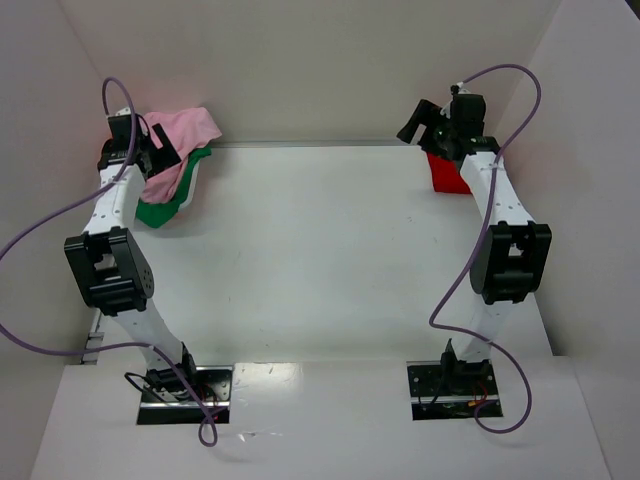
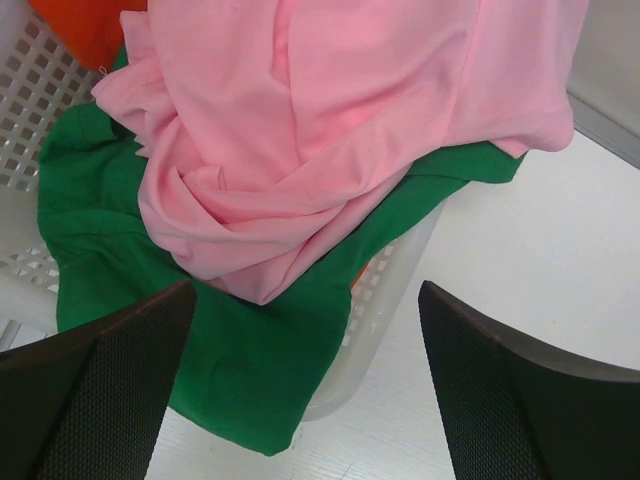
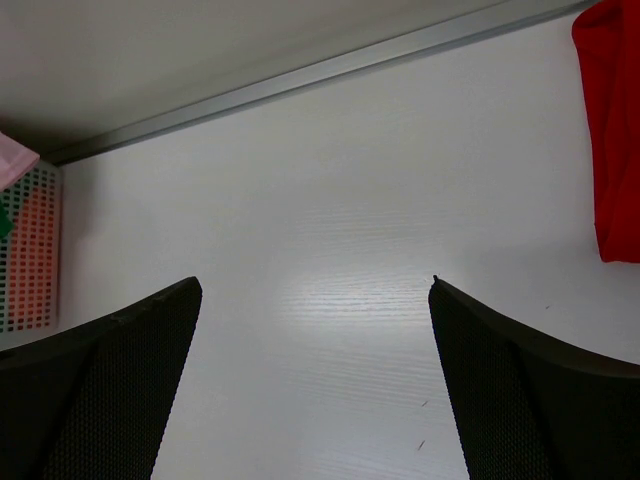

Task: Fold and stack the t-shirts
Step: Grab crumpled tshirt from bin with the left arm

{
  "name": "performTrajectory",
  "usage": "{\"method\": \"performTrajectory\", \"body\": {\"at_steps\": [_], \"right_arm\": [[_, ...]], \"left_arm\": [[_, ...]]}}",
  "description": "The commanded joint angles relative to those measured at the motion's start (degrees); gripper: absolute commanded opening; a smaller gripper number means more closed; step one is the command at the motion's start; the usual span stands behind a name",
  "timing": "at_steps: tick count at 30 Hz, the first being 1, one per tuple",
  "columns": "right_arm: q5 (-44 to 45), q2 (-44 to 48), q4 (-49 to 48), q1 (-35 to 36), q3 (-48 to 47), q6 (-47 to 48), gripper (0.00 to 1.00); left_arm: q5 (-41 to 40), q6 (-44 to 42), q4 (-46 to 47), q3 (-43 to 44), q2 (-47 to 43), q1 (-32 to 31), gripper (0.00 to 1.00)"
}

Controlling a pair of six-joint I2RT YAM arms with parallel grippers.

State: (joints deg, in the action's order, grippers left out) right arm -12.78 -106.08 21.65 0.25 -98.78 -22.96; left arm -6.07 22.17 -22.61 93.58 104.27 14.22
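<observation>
Pink t-shirt (image 2: 300,130), green t-shirt (image 2: 230,350), orange t-shirt (image 2: 80,20) heaped in basket (image 2: 40,80), far-left corner of tabletop (image 1: 330,250); red t-shirt (image 3: 610,130) far-right. Left claw (image 2: 307,290), right claw (image 3: 315,285) agape, empty. Nothing stacked.

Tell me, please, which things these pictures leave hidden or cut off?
- Orange t-shirt: left wrist view, only a corner shows; frame edge and pink t-shirt hide the rest.
- Green t-shirt: left wrist view, largely buried under the pink one.
- Red t-shirt: right wrist view, cut off by the right edge; top view, partly behind the right arm.
- Basket: mostly covered by shirts.
</observation>
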Motion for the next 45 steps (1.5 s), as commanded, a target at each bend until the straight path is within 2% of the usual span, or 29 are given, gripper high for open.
{"method": "performTrajectory", "body": {"at_steps": [1,11,15,19,24,27,31,35,37,38,42,45], "right_arm": [[0.9,4.3,-1.4,0.5,1.0,0.5,1.0],[-2.1,3.7,-1.4,0.5,0.3,-0.1,1.0],[-1.5,4.9,-2.1,0.5,2.8,0.5,1.0],[-2.2,4.3,-2.1,0.5,2.8,-0.1,1.0],[-2.3,3.7,-1.6,0.5,1.8,-0.6,1.0],[-0.9,4.3,-1.6,0.5,2.5,-1.1,1.0],[0.3,4.8,-1.6,0.5,3.0,-1.6,1.0],[0.8,4.8,-1.6,0.5,3.0,-2.2,1.0],[1.3,4.2,-1.6,0.5,2.4,-2.2,1.0],[1.3,3.6,-1.6,0.5,1.8,-2.2,1.0],[0.7,1.6,-1.6,0.5,0.1,-2.7,1.0],[-0.5,0.1,-2.1,0.5,-1.0,-2.7,1.0]], "left_arm": [[0.5,-2.4,1.6,3.8,0.8,0.4,1.0],[-0.9,-1.5,5.0,5.5,4.8,0.4,1.0],[-2.2,-3.6,5.0,11.3,8.2,0.4,1.0],[-4.2,-2.8,3.5,19.0,15.6,0.4,1.0],[-1.9,0.1,7.2,19.0,20.4,0.4,1.0],[0.0,1.2,7.2,22.4,23.7,0.4,1.0],[1.7,2.3,7.2,25.1,27.0,0.4,0.9],[1.0,3.0,6.7,26.3,28.5,0.4,0.87],[-0.4,3.5,6.2,26.3,29.1,0.4,0.79],[-0.4,3.5,6.2,26.3,29.1,0.4,0.66],[-0.4,4.6,5.6,26.3,26.9,0.4,0.35],[1.1,4.6,6.2,26.3,25.2,0.4,0.06]]}}
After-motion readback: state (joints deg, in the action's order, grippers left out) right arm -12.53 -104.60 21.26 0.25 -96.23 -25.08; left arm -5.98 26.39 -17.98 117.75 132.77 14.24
